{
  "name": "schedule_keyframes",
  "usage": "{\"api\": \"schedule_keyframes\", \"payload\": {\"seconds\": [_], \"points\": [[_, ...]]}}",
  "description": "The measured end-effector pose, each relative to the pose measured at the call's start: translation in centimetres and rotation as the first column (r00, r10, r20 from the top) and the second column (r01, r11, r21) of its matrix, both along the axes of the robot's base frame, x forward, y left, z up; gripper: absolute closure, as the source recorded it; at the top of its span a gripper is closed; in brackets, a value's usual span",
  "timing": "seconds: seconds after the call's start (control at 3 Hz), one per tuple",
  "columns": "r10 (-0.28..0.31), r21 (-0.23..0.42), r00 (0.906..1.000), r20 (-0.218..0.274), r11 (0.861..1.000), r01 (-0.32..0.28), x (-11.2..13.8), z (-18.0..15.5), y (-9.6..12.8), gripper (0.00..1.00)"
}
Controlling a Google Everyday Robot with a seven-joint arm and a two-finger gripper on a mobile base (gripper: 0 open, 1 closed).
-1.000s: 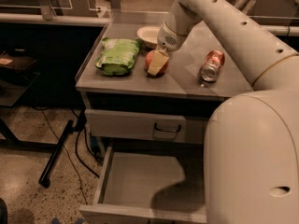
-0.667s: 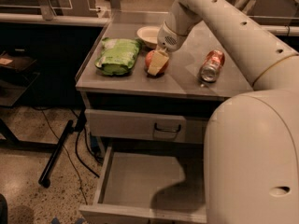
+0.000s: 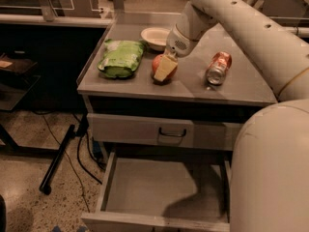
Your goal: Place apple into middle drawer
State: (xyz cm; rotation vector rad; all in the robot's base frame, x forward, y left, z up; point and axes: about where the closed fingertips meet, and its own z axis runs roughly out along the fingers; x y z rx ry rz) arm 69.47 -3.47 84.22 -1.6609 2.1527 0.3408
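1. The apple [image 3: 158, 63] sits on the grey cabinet top [image 3: 145, 85], just above the centre of the frame, well apart from the drawer below.
2. The gripper [image 3: 165, 71] is at the apple, its pale tip covering the fruit's front right side. Whether it is clamped on the apple or loose cannot be told.
3. The white arm [image 3: 236, 28] enters from the upper right, slants down and left over the cabinet, and bends at a rounded wrist [image 3: 182, 38] just above the apple.
4. A green bag [image 3: 120, 58] lies just left of the apple, and a white bowl [image 3: 155, 36] stands behind it.
5. A red-and-silver can [image 3: 218, 67] lies on its side to the right.
6. Beneath the top, a closed drawer front [image 3: 125, 128] carries a dark loop handle [image 3: 172, 133].
7. Lower in the frame, the middle drawer [image 3: 145, 182] is pulled open, a shadow across the right of its floor.
8. The robot's pale body [image 3: 270, 173] fills the lower right corner.
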Motion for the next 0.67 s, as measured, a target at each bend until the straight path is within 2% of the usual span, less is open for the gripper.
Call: {"api": "schedule_keyframes", "payload": {"seconds": [0.67], "points": [[-0.017, 0.064, 0.9993, -0.033, 0.998, 0.019, -5.5, 0.4, 0.1, 1.0]]}}
